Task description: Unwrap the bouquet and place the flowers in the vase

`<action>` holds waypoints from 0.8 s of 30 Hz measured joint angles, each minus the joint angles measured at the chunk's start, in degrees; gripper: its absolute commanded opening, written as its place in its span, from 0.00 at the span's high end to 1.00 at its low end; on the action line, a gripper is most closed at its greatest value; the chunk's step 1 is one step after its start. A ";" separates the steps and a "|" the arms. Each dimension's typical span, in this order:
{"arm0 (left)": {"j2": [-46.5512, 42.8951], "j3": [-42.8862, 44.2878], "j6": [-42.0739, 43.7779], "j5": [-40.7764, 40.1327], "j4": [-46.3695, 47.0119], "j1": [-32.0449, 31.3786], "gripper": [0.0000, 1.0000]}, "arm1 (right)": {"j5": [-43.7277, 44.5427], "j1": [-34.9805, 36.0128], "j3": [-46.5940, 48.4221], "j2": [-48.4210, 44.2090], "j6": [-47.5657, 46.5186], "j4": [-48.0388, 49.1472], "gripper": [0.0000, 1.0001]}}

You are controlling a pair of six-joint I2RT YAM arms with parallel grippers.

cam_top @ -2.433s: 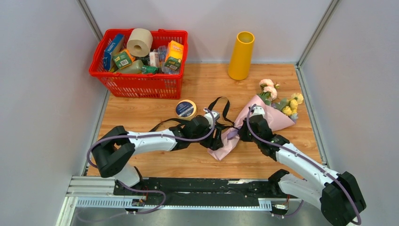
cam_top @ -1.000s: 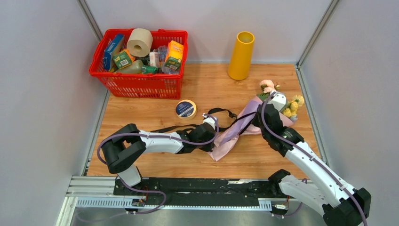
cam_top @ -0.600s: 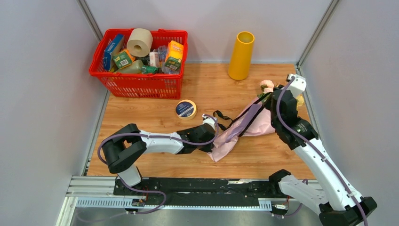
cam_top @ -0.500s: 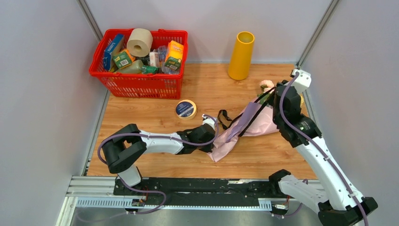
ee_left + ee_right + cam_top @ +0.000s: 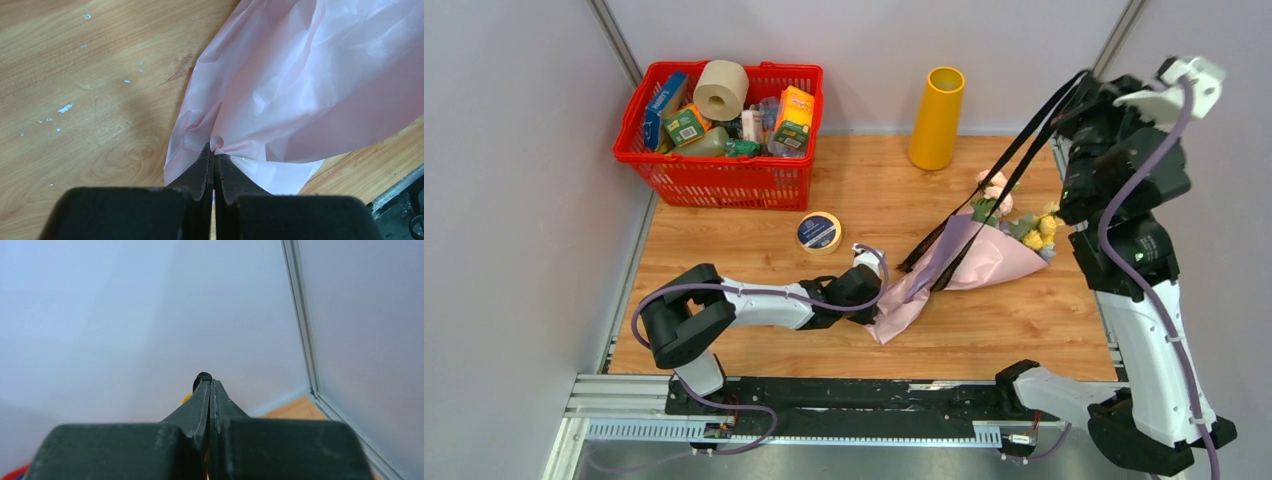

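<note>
Pins paper (image 5: pixel 300 90) with pinching left gripper (image 5: pixel 214 152); holds ribbon (image 5: pixel 201 377) taut, far right, in clenched right gripper (image 5: pixel 210 385), to untie bouquet (image 5: pixel 994 250).

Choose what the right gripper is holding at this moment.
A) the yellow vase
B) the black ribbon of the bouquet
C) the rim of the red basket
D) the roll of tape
B: the right gripper, high in the air, is shut on the black ribbon, which runs straight down to the bouquet.
</note>
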 measured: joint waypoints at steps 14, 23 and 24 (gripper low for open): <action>-4.37 -0.42 0.26 -0.61 -3.98 -0.13 0.59 | -16.44 -0.02 16.33 10.16 -5.62 14.53 1.00; -15.43 7.41 5.31 -3.13 -11.87 -0.28 0.33 | -35.17 -0.04 -10.86 -4.79 3.58 8.76 1.00; -16.83 8.46 6.47 -3.17 -11.91 -0.28 0.32 | -37.29 -0.07 -12.17 -5.86 4.31 7.32 1.00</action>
